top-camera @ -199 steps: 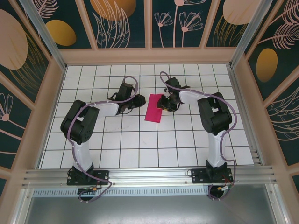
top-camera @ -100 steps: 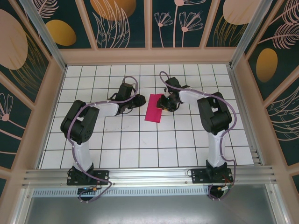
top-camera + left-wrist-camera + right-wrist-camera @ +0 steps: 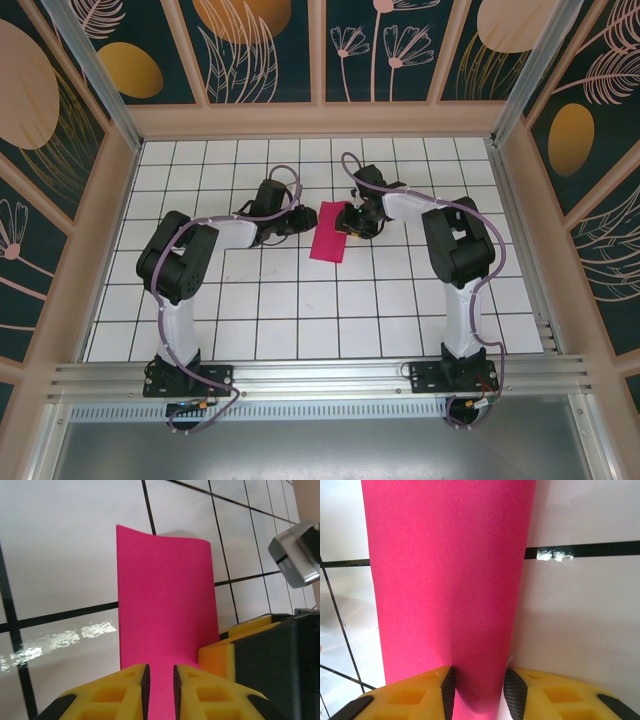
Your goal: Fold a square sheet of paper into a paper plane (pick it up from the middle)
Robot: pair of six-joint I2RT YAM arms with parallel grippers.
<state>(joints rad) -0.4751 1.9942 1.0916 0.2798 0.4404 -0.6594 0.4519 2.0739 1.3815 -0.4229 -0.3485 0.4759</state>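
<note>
The magenta-pink sheet of paper [image 3: 330,233] lies mid-table as a narrow folded rectangle, long side running toward me. My right gripper [image 3: 348,221] meets its far right edge; in the right wrist view the sheet [image 3: 451,575] puckers between the closed-in pads [image 3: 448,689] of the gripper [image 3: 481,692], and its right edge lifts off the tiles. My left gripper [image 3: 305,218] is at the sheet's left edge. In the left wrist view the flat sheet [image 3: 165,600] runs under a narrow gap between that gripper's [image 3: 159,686] fingers, and the right gripper's yellow finger [image 3: 225,655] touches the sheet.
The white grid-tiled floor [image 3: 300,300] is bounded by a peach wooden frame [image 3: 110,220] and patterned walls. An aluminium rail [image 3: 320,375] crosses the near edge by the arm bases. Open tiles stretch in front of the paper.
My left gripper has slid right until its fingers reach the paper's left edge. The right gripper and the paper have hardly moved.
</note>
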